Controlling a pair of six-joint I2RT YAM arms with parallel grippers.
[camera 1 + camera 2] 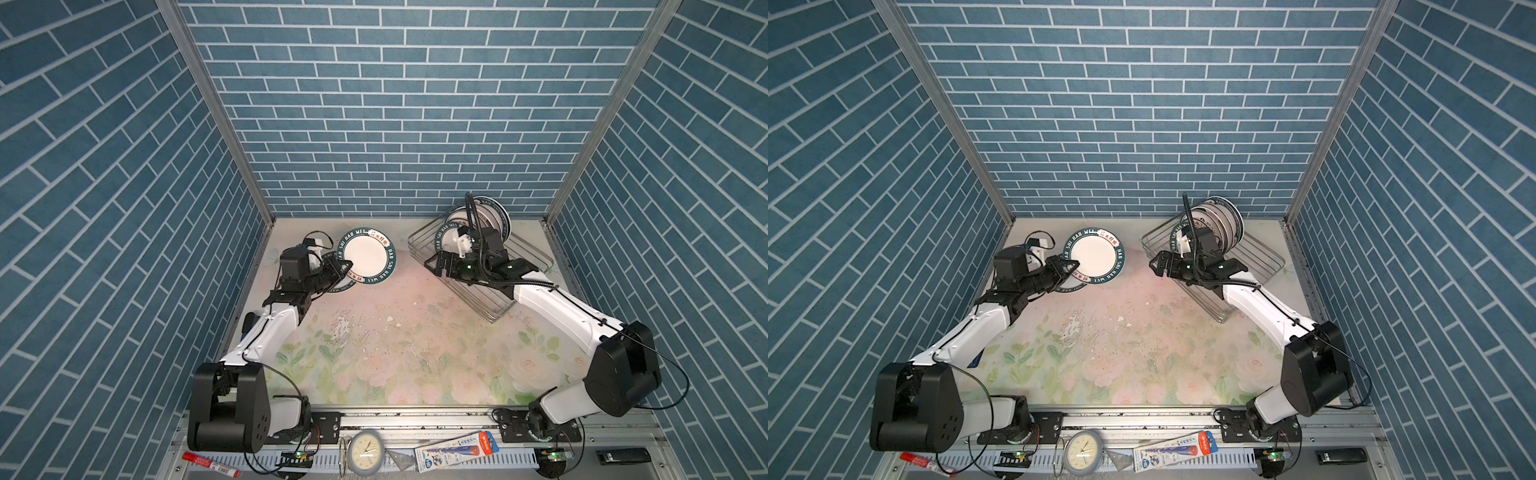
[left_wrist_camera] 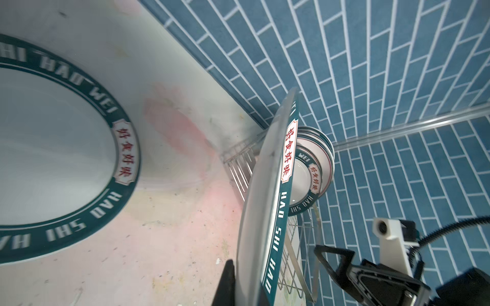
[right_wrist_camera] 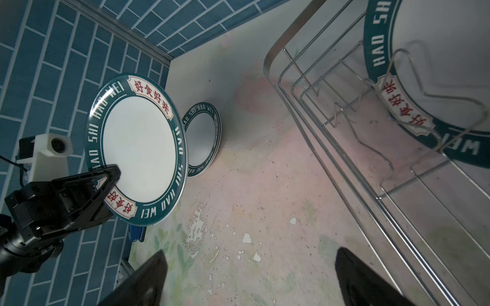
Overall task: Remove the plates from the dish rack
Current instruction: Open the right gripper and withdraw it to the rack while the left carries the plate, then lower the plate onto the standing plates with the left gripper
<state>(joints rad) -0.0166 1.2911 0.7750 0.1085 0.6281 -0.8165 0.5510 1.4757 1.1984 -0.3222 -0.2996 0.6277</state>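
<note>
Right wrist view: left hand (image 3: 111, 174) clamps a round white green-rimmed ceramic plate (image 3: 138, 148), underside facing the matching plate (image 3: 202, 140) flat on the bench (image 3: 265, 185) (right hand (image 3: 250, 258) gapes empty).

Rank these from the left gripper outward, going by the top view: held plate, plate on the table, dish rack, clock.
1. Held plate, clamped in the left gripper.
2. Plate on the table, just beneath.
3. Dish rack, across to the right.
4. Clock, on the front rail.
</note>
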